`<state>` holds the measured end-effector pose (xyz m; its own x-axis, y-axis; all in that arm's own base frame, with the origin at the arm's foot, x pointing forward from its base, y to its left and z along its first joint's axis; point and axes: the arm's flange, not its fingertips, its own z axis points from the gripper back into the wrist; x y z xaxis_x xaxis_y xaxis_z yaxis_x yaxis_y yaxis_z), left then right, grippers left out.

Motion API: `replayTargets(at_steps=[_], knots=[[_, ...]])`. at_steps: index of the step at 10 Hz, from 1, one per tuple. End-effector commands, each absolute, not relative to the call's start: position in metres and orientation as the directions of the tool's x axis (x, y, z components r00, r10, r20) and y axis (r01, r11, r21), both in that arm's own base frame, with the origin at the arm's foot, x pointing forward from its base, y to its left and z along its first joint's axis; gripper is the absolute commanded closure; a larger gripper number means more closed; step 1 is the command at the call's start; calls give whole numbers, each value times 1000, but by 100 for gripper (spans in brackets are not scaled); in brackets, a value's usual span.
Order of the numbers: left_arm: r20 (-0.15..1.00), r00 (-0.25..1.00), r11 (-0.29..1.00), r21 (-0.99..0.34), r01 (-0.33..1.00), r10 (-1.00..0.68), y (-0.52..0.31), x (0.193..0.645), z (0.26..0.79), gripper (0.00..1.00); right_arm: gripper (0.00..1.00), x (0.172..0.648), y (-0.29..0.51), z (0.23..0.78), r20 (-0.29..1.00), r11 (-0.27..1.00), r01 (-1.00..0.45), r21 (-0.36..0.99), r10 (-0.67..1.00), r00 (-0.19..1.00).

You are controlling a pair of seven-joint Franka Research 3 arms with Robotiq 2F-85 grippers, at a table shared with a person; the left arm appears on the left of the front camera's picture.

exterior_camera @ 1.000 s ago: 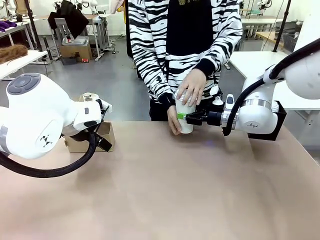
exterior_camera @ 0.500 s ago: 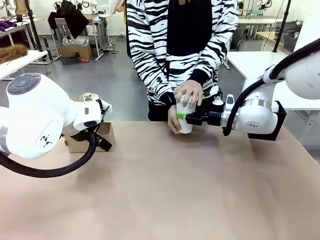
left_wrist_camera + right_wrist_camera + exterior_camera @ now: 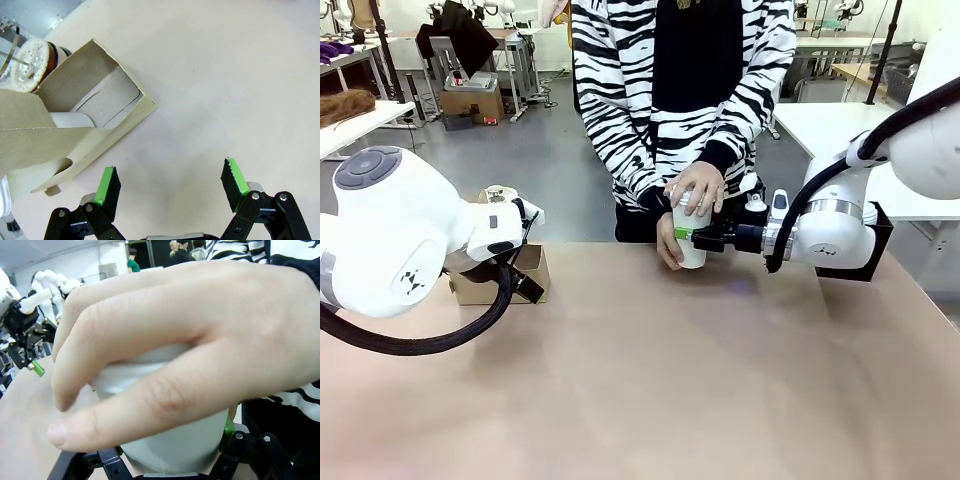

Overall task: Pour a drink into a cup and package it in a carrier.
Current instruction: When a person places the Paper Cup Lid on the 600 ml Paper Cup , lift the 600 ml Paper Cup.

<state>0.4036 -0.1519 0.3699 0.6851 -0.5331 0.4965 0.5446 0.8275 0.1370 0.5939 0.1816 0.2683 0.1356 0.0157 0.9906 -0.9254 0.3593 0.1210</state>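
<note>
White rounded arms (image 3: 390, 240), black cables (image 3: 420, 345), black fingers (image 3: 108, 190) (green pads (image 3: 235, 177)), zebra-striped sleeves (image 3: 610, 130)

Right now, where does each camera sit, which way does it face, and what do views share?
Front view: robot's side, facing across the table at the person; left arm and right arm show, right gripper shut on the cup, a hand on top.
Left wrist view: on the left wrist, looking down at the carrier; open left gripper at the bottom.
Right wrist view: on the right wrist, facing the cup under the hand; its gripper at the bottom.
Shared: front and right wrist views show cup and hand.
</note>
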Motion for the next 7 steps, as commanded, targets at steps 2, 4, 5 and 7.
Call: replayTargets(at_steps=[2, 4, 5, 7], knots=[[498, 685, 827, 135, 545, -532, -152, 403, 370, 0, 19, 594, 184, 273, 989, 360, -924, 128, 23, 146], [498, 685, 827, 135, 545, -532, -152, 403, 370, 0, 19, 594, 184, 273, 989, 360, -924, 128, 23, 146], [498, 685, 827, 135, 545, -532, -152, 403, 370, 0, 19, 594, 184, 273, 989, 360, -924, 128, 23, 146], [498, 685, 827, 135, 545, -532, -152, 403, 370, 0, 19, 594, 184, 273, 989, 360, -924, 128, 23, 146]])
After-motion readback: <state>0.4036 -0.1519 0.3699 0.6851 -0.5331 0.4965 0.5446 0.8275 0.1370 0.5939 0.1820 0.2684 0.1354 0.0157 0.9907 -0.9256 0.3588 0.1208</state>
